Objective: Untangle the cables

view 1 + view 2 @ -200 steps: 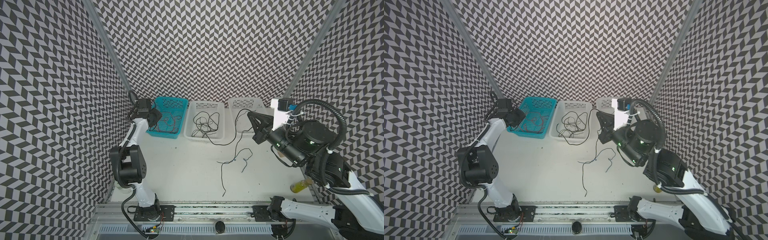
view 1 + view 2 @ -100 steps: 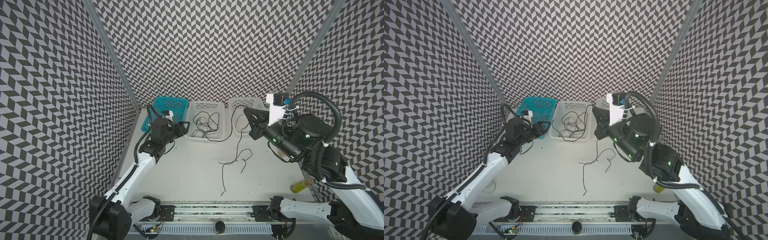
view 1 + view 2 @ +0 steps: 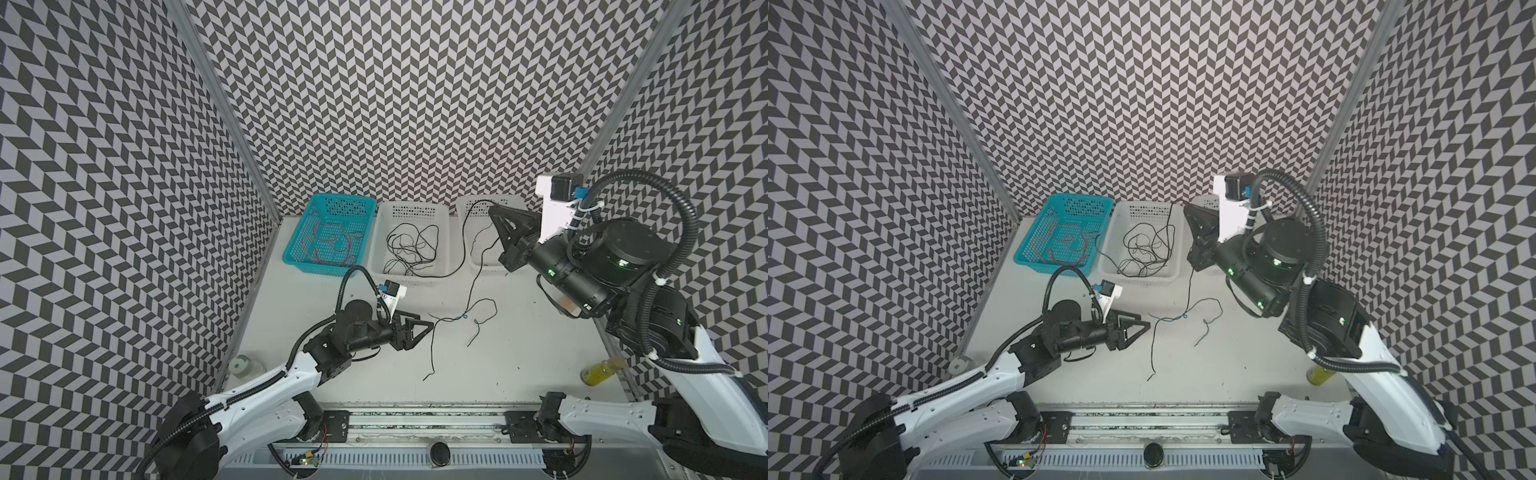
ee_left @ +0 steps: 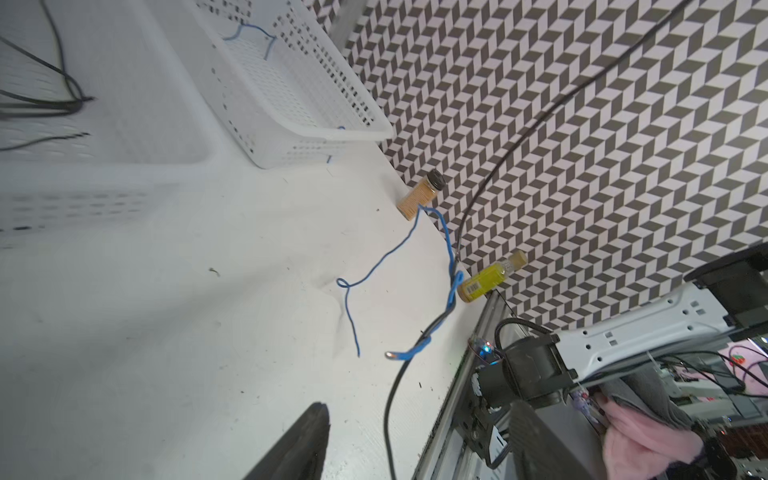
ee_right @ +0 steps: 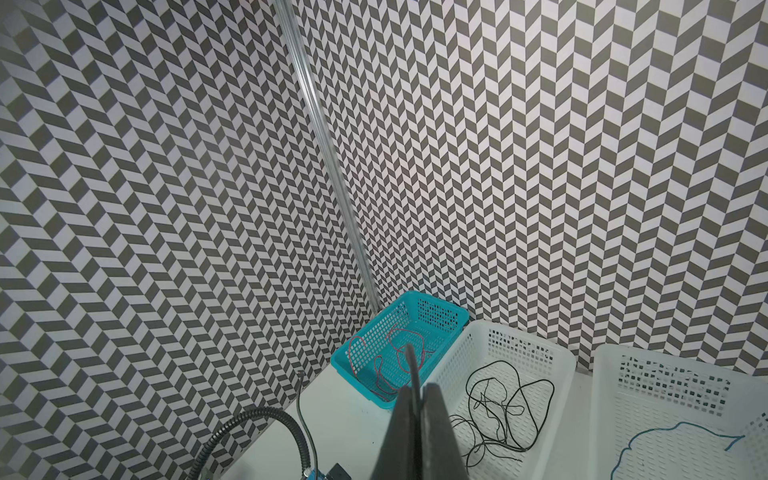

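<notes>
My right gripper (image 3: 495,212) (image 5: 417,392) hangs high over the right white basket, shut on a black cable (image 3: 471,291) (image 5: 410,365). That cable hangs down and is twisted with a blue cable (image 3: 455,318) (image 4: 374,266) above mid-table. Its loose end trails toward the front. My left gripper (image 3: 424,328) (image 4: 419,436) is well above the table, just left of the twist. It is open, with nothing between its fingers. Red cables (image 3: 328,241) lie in the teal basket (image 3: 291,257). Black cables (image 3: 409,249) fill the middle white basket (image 3: 411,277).
The right white basket (image 4: 345,133) holds blue cable and is partly hidden behind the right arm in both top views. A yellow bottle (image 3: 598,371) and a brown vial (image 4: 419,195) lie by the right wall. A clear jar (image 3: 241,365) stands at the left wall.
The left arm swung from the teal basket to above mid-table beside the twist, and its jaws opened wider. The right gripper rose slightly, still holding the black cable.
</notes>
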{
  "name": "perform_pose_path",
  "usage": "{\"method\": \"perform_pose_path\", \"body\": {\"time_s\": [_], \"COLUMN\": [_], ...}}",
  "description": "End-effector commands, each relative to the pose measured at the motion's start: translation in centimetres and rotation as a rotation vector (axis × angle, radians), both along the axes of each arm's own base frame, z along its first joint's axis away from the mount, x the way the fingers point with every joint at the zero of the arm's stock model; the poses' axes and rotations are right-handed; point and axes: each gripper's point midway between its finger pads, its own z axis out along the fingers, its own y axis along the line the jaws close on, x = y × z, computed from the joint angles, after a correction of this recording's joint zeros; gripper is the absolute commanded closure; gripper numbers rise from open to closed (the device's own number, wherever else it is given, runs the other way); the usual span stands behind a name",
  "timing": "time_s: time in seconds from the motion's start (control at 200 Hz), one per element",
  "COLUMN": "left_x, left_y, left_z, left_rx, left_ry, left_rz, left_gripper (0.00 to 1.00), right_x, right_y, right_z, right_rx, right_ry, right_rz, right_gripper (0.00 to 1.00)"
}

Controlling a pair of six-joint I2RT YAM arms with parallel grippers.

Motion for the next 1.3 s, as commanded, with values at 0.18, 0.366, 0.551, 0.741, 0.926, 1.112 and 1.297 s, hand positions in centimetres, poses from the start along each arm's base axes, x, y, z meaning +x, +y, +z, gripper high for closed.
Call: {"method": "perform_pose_path", "body": {"time_s": [0.18, 0.366, 0.551, 0.741, 0.926, 1.112, 1.297], "left_x": [-3.0, -3.3, -2.5, -1.4, -0.8, -0.7, -0.9], "left_y": [-2.5, -3.3, -3.0, -2.5, -2.7, -3.5, -3.4], "left_z": [0.1, -2.2, -3.9, -3.5, -3.1, -3.5, -4.0], "left_rx": [-0.027, 0.035, 0.146, 0.174, 0.169, 0.162, 0.171], "left_ry": [-0.081, -0.058, -0.074, -0.132, -0.149, -0.138, -0.118], "left_rz": [-0.161, -0.171, -0.117, -0.055, -0.034, -0.057, -0.063], "left_gripper": [0.3, 0.33, 0.34, 0.33, 0.32, 0.43, 0.74], "right_x": [-0.7, -1.1, -1.4, -1.5, -1.4, -1.8, -2.0], "right_y": [-0.8, -0.8, -0.9, -0.8, -0.3, 0.4, -0.3], "right_z": [2.6, 3.4, 3.9, 3.6, 3.4, 3.3, 3.9], "right_rx": [0.068, 0.086, 0.09, 0.087, 0.089, 0.11, 0.113], "right_ry": [-0.045, -0.054, -0.059, -0.054, -0.044, -0.031, -0.044], "right_rz": [0.009, 0.027, 0.036, 0.043, 0.062, 0.11, 0.092], "right_gripper": [1.0, 1.0, 1.0, 1.0, 1.0, 1.0, 1.0]}}
